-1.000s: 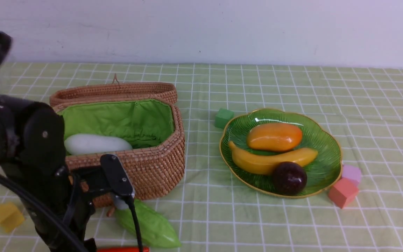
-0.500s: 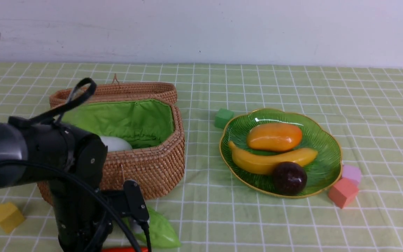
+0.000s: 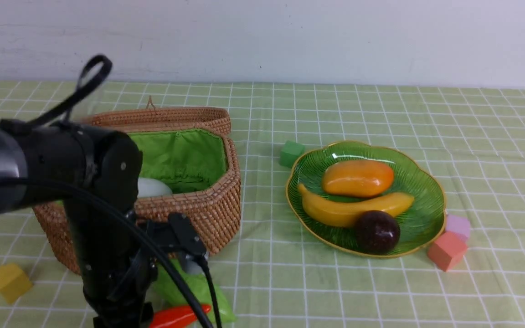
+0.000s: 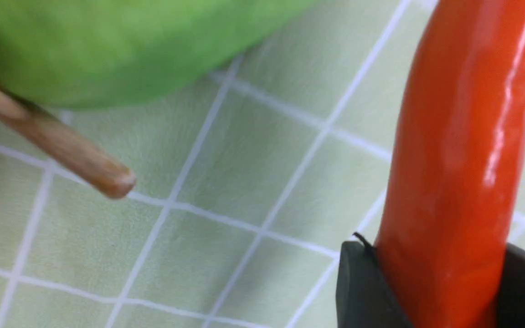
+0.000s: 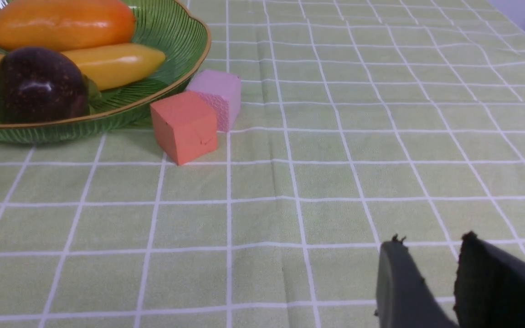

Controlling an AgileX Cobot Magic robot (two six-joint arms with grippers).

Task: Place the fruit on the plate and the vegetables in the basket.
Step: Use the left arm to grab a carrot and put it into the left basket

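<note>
My left gripper (image 4: 435, 250) is shut on the long red pepper (image 4: 458, 136), low at the front of the table, where the pepper's tip (image 3: 178, 316) shows beside the arm. The light-green gourd (image 3: 198, 287) lies next to it on the cloth in front of the basket (image 3: 198, 205). The white radish (image 3: 153, 187) lies inside the basket. The mango (image 3: 357, 177), banana (image 3: 335, 212) and dark purple ball (image 3: 376, 231) rest on the green plate (image 3: 422, 196). My right gripper (image 5: 431, 240) hovers low over bare cloth right of the plate, slightly open and empty.
A green cube (image 3: 291, 153) sits left of the plate. Pink (image 3: 457, 225) and salmon (image 3: 447, 250) cubes touch the plate's right rim. A yellow cube (image 3: 8, 282) lies front left. The basket's wooden peg (image 4: 62, 146) hangs near the gourd. The basket lid (image 3: 153, 116) lies open behind.
My left arm has swung right and down in front of the basket. Its gripper has closed on the red pepper, whose end now tilts up off the cloth.
</note>
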